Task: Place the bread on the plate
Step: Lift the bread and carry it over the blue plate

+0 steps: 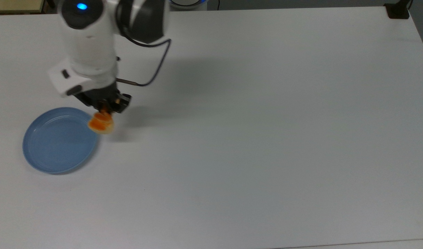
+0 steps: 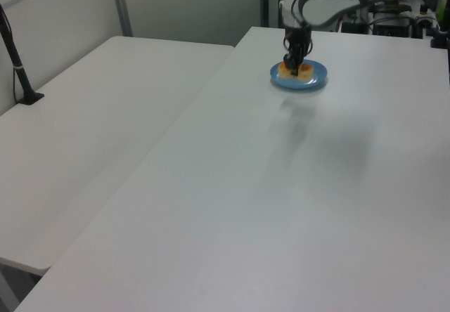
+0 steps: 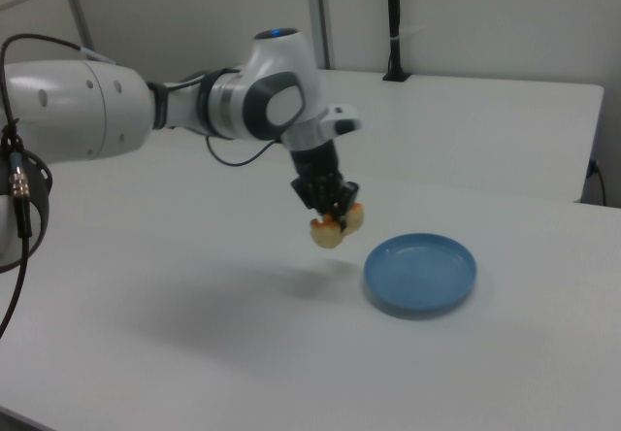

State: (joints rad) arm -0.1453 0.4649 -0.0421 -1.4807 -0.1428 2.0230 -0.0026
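You get the top view straight down on the table (image 1: 267, 138); left and right views look low from opposite ends, sharing the plate (image 2: 314, 81).

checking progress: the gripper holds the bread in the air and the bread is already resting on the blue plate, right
Not resting. The gripper does hold the bread, but the right view shows it hanging in the air beside the blue plate, above the table, not lying on it.
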